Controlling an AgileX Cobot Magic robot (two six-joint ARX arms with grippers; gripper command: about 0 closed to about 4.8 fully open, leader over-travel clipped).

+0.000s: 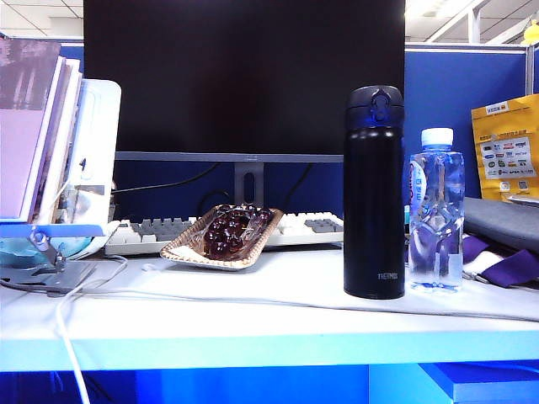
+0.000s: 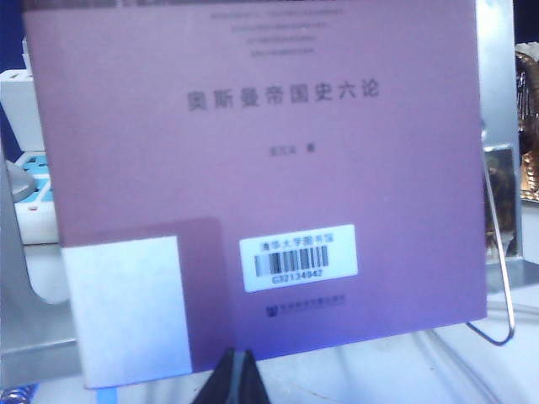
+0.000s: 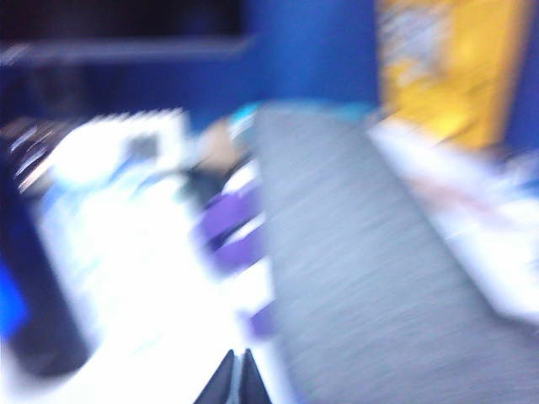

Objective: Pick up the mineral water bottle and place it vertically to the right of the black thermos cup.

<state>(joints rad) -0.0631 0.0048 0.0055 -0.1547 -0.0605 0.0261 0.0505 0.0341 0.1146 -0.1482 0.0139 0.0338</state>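
The black thermos cup point(image 1: 374, 194) stands upright on the white desk point(image 1: 253, 328), right of centre. The mineral water bottle point(image 1: 436, 215), clear with a white cap, stands upright just to its right, a narrow gap between them. Neither gripper shows in the exterior view. My left gripper point(image 2: 239, 358) is shut and empty, its tips facing a purple book point(image 2: 253, 168) on a stand. My right gripper point(image 3: 239, 358) is shut on nothing, over the desk near the thermos cup point(image 3: 34, 320); that view is heavily blurred.
A dark monitor point(image 1: 244, 76) and a keyboard point(image 1: 152, 229) sit at the back, with a woven tray point(image 1: 221, 237) of dark pieces in front. A book stand point(image 1: 59, 168) is at the left. A white cable point(image 1: 253, 299) crosses the desk. A grey pouch point(image 1: 505, 223), purple cloth and a yellow package point(image 1: 505, 147) lie at the right.
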